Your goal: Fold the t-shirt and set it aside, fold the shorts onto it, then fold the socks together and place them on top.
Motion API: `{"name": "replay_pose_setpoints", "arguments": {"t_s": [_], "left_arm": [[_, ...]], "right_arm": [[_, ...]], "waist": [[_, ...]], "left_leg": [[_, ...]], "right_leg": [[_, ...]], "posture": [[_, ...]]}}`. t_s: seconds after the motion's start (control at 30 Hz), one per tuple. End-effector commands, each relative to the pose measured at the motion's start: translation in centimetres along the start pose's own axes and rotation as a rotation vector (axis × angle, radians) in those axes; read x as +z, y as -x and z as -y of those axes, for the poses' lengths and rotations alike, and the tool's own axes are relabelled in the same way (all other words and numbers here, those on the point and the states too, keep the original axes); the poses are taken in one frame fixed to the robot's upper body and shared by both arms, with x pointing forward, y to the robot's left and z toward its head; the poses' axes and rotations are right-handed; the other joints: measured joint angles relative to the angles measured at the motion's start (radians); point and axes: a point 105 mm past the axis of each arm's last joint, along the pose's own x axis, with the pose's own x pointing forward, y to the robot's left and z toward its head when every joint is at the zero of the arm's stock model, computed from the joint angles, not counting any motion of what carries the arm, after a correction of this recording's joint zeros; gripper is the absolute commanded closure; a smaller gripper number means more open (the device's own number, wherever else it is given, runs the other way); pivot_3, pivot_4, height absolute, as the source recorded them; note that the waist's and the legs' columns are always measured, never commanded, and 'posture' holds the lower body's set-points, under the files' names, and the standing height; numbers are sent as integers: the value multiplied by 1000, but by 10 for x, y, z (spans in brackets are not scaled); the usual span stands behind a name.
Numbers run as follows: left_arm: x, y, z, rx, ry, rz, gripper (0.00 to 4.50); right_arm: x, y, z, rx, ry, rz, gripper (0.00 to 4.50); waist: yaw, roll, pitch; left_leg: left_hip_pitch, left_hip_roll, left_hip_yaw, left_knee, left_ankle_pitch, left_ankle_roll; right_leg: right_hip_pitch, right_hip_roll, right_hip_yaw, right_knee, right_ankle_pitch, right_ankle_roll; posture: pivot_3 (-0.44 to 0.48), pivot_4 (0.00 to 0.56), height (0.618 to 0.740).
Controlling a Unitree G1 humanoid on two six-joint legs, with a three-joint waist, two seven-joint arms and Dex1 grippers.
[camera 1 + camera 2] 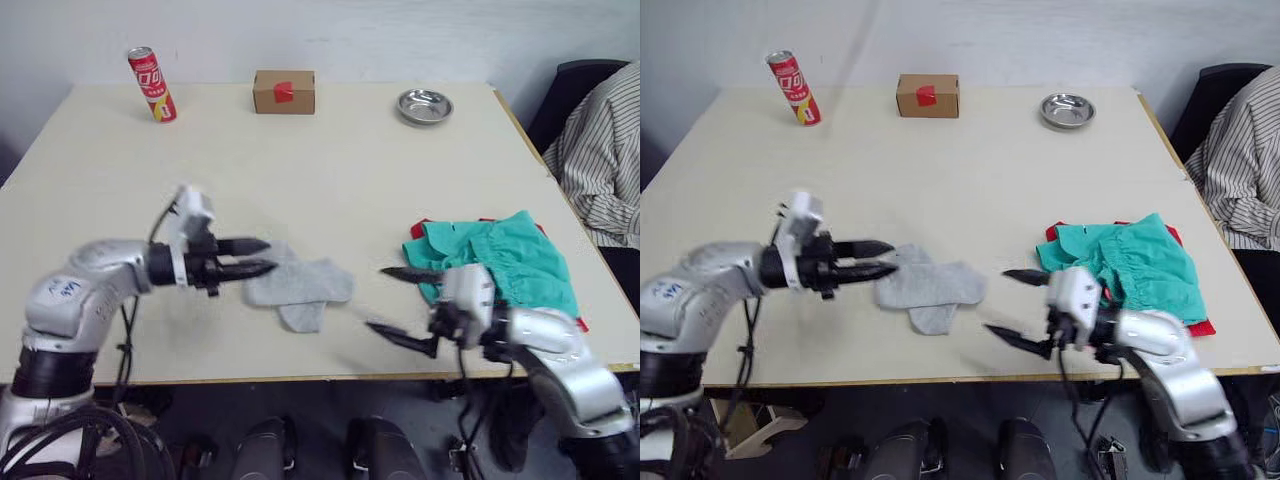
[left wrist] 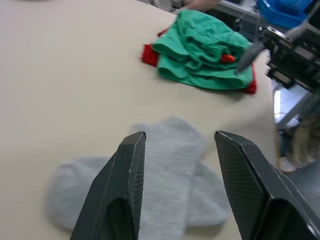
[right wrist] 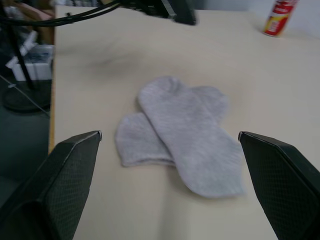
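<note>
A red can [image 1: 152, 84], a cardboard box [image 1: 284, 92] and a metal bowl [image 1: 424, 105] stand along the table's [image 1: 330, 190] far edge.

Soft grey knit socks [image 1: 300, 285] lie on a smooth matt cream tabletop [image 1: 330, 180]. Teal shorts [image 1: 500, 260] are crumpled cloth. The bowl [image 1: 424, 105] is shiny metal, the box [image 1: 284, 92] plain cardboard.

Head stereo pair looks down across the table [image 1: 330, 190]; both wrist cameras — low, close — share the socks [image 3: 185, 132].

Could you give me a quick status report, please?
Left gripper and right gripper open, flanking crossed socks. Shorts folded on t-shirt. Nothing blocking.
</note>
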Motion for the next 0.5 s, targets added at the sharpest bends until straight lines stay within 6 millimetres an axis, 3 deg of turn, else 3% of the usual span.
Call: {"name": "replay_pose_setpoints", "arguments": {"t_s": [0.03,0.17,0.3,0.4,0.5], "left_arm": [[-14,-14,-28,69,-58,-46,2194],[-42,-34,-37,23,-23,-153,2194],[-53,-46,-53,76,-13,-182,2194],[-54,-51,-62,115,7,-176,2167],[-57,-51,-64,119,29,-189,2167]], "right_arm": [[-11,-22,-5,39,61,-37,0],[-21,-41,-7,51,81,-58,0],[-32,-52,-12,90,142,-88,0],[-35,-59,-14,117,204,-88,620],[-38,-65,-13,128,247,-91,1675]], "waist": [[2,0,0],[-3,0,0],[-7,-1,0],[-9,-2,1],[-12,-2,1]], "left_leg": [[-1,-1,0,1,0,1],[-4,-1,1,5,2,6],[-7,1,1,9,2,7],[-7,2,1,13,2,7],[-7,2,1,15,2,7]], "right_leg": [[0,-1,-1,0,0,0],[-2,0,-1,0,0,1],[-3,2,-1,2,0,2],[-3,3,-1,5,0,2],[-3,3,-1,8,0,2]], "posture": [[0,150,740],[0,150,740],[0,150,740],[0,150,740],[0,150,740]]}}
